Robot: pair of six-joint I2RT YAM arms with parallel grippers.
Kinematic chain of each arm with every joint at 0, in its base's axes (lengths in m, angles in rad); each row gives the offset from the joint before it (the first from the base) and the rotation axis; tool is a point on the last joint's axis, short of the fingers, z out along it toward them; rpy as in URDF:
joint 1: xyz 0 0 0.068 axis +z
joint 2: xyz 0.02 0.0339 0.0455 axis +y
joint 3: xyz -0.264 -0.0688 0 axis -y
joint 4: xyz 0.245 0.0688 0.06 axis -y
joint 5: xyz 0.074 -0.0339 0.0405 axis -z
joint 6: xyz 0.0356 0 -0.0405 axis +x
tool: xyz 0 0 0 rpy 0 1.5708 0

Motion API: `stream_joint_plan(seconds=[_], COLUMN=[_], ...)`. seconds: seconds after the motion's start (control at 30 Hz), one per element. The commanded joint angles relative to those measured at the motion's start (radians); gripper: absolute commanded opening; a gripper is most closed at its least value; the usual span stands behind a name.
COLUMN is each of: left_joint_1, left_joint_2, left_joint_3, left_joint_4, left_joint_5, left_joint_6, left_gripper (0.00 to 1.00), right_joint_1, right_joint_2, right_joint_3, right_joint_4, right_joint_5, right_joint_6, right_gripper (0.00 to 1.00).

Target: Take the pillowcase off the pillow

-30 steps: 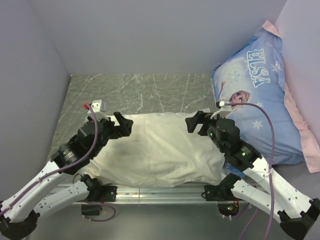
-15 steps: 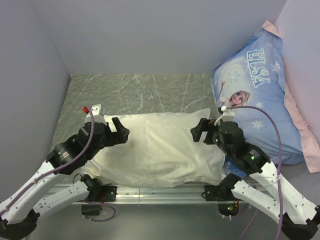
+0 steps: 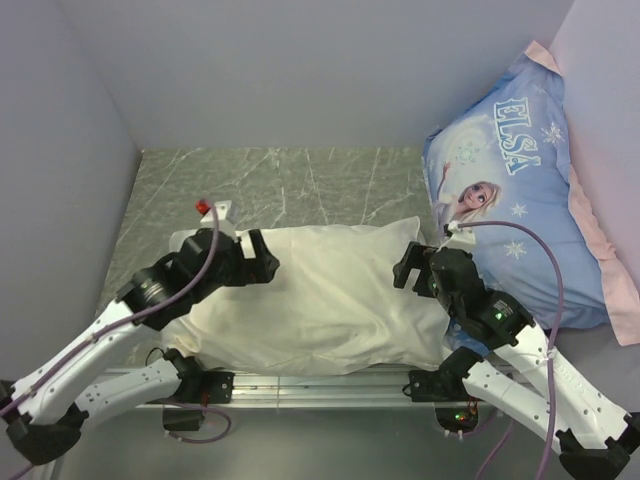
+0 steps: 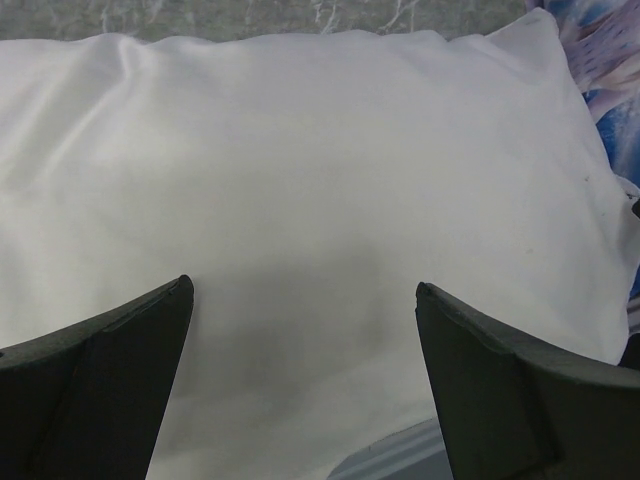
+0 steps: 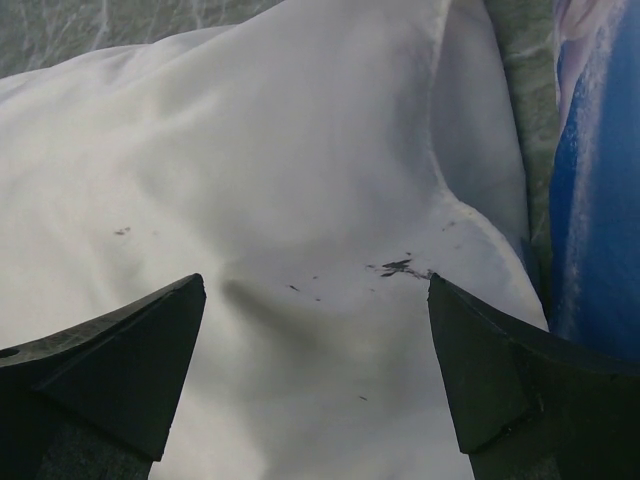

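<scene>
Cream pillowcase [image 3: 320, 295] lay flat across the near part of the grey marbled tabletop [image 3: 290, 185], long side running left to right, lightly wrinkled and filled out plump. The pillow inside was covered. In the right wrist view a paler strip [image 5: 475, 130] showed past a seam at the case's right end; could not tell whether pillow or fabric. Left end effector [image 3: 264, 258] sat over the left end of the case, fingers [image 4: 120, 380] spread wide, nothing between them, bare fabric and a soft shadow in the gap. Right end effector [image 3: 403, 267] sat over the right end, likewise spread wide and holding nothing; a few small dark specks [image 5: 400, 268] marked the cloth between its fingers [image 5: 110, 360]. Contact with the fabric could not be judged for either. Blue ELSA-print pillow [image 3: 520, 190] with pink edge leaned in the far right corner, its lower edge just beside the case's right end.
</scene>
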Motion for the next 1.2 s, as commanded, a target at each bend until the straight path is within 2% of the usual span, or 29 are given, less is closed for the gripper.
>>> stream_joint_plan(seconds=[0.0, 0.13, 0.23, 0.33, 0.37, 0.4, 0.43, 0.47, 0.53, 0.57, 0.6, 0.67, 0.73, 0.8, 0.83, 0.87, 0.97, 1.0, 1.1, 1.13, 1.17], left_joint_1=[-0.006, -0.007, -0.007, -0.006, -0.004, 0.002, 0.008, 0.017, 0.063, 0.086, 0.139, 0.205, 0.279, 0.286, 0.286, 0.283, 0.215, 0.162, 0.066, 0.046, 0.030], left_joint_2=[0.072, 0.094, 0.104, 0.127, 0.129, 0.130, 0.138, 0.146, 0.170, 0.176, 0.184, 0.198, 0.199, 0.195, 0.177, 0.164, 0.124, 0.120, 0.127, 0.136, 0.141], left_joint_3=[0.046, 0.020, 0.005, 0.008, 0.004, -0.009, -0.010, -0.012, -0.001, 0.002, 0.010, 0.020, 0.053, 0.104, 0.114, 0.120, 0.135, 0.129, 0.096, 0.082, 0.068], left_joint_4=[0.093, 0.127, 0.130, 0.105, 0.110, 0.117, 0.125, 0.122, 0.125, 0.128, 0.134, 0.151, 0.159, 0.172, 0.189, 0.202, 0.202, 0.200, 0.190, 0.194, 0.199], left_joint_5=[0.025, 0.027, 0.012, -0.016, -0.018, -0.013, -0.006, -0.005, 0.007, 0.017, 0.030, 0.082, 0.144, 0.210, 0.278, 0.395, 0.391, 0.377, 0.329, 0.303, 0.280], left_joint_6=[0.053, 0.050, 0.055, 0.044, 0.039, 0.038, 0.036, 0.027, 0.027, 0.033, 0.039, 0.062, 0.082, 0.130, 0.156, 0.186, 0.200, 0.197, 0.182, 0.174, 0.156], left_gripper=[0.99, 0.99, 0.99, 0.99, 0.99, 0.96, 0.89, 0.74, 0.58, 0.45, 0.40, 0.35, 0.34, 0.39, 0.46, 0.67, 0.86, 0.87, 0.87, 0.87, 0.86], right_joint_1=[-0.017, -0.017, -0.012, 0.029, 0.045, 0.069, 0.075, 0.083, 0.098, 0.112, 0.132, 0.216, 0.287, 0.305, 0.307, 0.307, 0.307, 0.306, 0.307, 0.307, 0.307], right_joint_2=[0.027, 0.075, 0.110, 0.141, 0.144, 0.147, 0.156, 0.165, 0.211, 0.231, 0.251, 0.317, 0.366, 0.389, 0.409, 0.420, 0.472, 0.486, 0.541, 0.538, 0.532], right_joint_3=[0.005, -0.052, -0.092, -0.084, -0.078, -0.062, -0.052, -0.040, 0.014, 0.037, 0.075, 0.118, 0.175, 0.207, 0.216, 0.225, 0.256, 0.265, 0.275, 0.268, 0.256], right_joint_4=[0.021, 0.126, 0.235, 0.279, 0.285, 0.289, 0.306, 0.318, 0.354, 0.369, 0.389, 0.440, 0.464, 0.481, 0.496, 0.501, 0.512, 0.521, 0.533, 0.535, 0.539], right_joint_5=[-0.009, -0.159, -0.327, -0.377, -0.369, -0.366, -0.359, -0.359, -0.377, -0.377, -0.377, -0.363, -0.322, -0.290, -0.285, -0.280, -0.245, -0.244, -0.230, -0.228, -0.221], right_joint_6=[0.034, 0.039, 0.027, 0.034, 0.036, 0.036, 0.037, 0.036, 0.036, 0.037, 0.045, 0.065, 0.077, 0.089, 0.091, 0.080, 0.077, 0.077, 0.071, 0.072, 0.077], right_gripper=[1.00, 1.00, 0.88, 0.66, 0.49, 0.41, 0.33, 0.17, 0.02, 0.00, 0.00, 0.00, 0.00, 0.00, 0.00, 0.00, 0.00, 0.00, 0.10, 0.24, 0.30])
